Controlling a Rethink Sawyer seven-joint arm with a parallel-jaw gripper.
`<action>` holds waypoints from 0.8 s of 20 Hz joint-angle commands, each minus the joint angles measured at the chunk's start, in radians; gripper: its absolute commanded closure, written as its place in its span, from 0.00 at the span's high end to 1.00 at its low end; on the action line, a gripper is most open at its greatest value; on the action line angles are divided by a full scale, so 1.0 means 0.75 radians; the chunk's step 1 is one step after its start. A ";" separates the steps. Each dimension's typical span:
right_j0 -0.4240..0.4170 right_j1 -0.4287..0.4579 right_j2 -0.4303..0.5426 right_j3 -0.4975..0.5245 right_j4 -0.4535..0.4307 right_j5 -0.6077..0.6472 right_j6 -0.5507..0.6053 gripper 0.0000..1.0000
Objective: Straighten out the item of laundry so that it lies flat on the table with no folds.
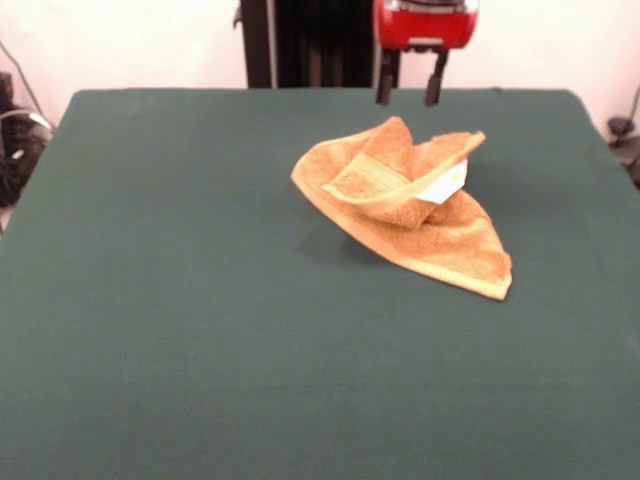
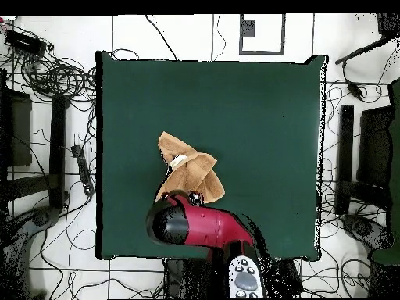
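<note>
Claw (image 1: 410, 92) hangs empty, fingers apart, raised above the tabletop (image 1: 180, 300). Towel (image 1: 405, 205) sits crumpled just below and in front of it, one corner folded over, white tag (image 1: 445, 185) showing. Best grab the raised folded edge, then drag outward low.

towel (image 1: 400, 205): 1 | table (image 1: 180, 330): 1 | claw (image 1: 411, 90): 1

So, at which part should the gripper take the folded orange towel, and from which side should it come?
Probably the raised folded flap of the towel, at its upper edge near the white label. That flap stands up off the table, so the fingers can close around it. The open gripper hangs just above, so coming straight down looks simplest.
</note>
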 commanded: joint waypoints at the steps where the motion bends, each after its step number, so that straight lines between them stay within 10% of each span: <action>1: 0.038 0.091 0.031 -0.229 0.033 0.059 0.202 1.00; 16: -0.092 0.246 0.115 -0.346 -0.030 0.015 0.116 1.00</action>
